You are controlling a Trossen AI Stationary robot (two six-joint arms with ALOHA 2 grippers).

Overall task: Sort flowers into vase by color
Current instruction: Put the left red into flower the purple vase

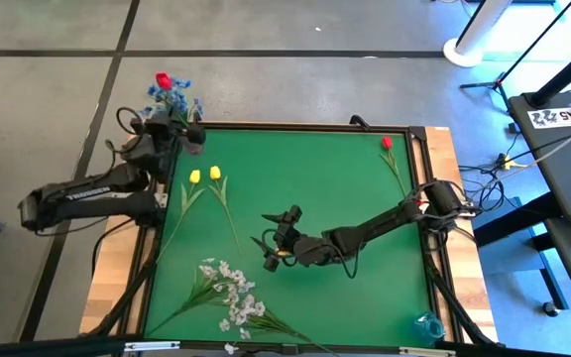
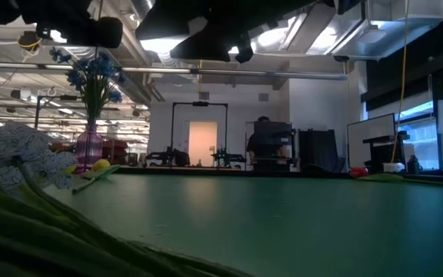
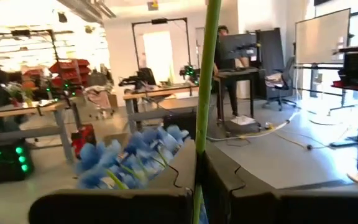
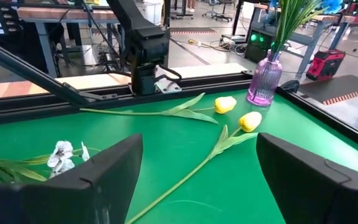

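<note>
Left gripper clamps a red tulip's stem above the vase; right gripper, fingers apart, hovers mid-surface, 2 yellow tulips ahead.

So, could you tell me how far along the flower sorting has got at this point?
Done: the blue sprigs already stand in the purple vase. In hand: the left gripper is shut on a red tulip stem above that vase. Left: two yellow tulips, the white sprays and another red tulip lie on the green mat. The right gripper hangs open mid-table, facing the yellow tulips.
</note>
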